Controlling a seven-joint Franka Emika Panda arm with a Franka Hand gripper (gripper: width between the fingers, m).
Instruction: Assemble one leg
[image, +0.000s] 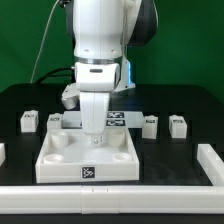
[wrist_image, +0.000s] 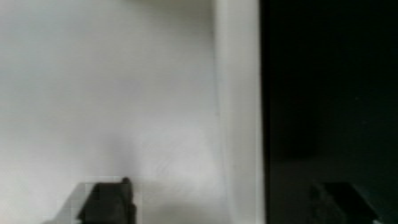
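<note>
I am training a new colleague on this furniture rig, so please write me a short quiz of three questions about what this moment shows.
1. How many loose legs stand on the black table, counting both sides of the tabletop?
2. True or false: a leg already sits in a corner recess of the tabletop.
3. The gripper hangs over: A) the tabletop, B) the marker board, C) the leftmost leg.
Key: 1) four, two on each side; 2) false, the recesses that show are empty; 3) A.
</note>
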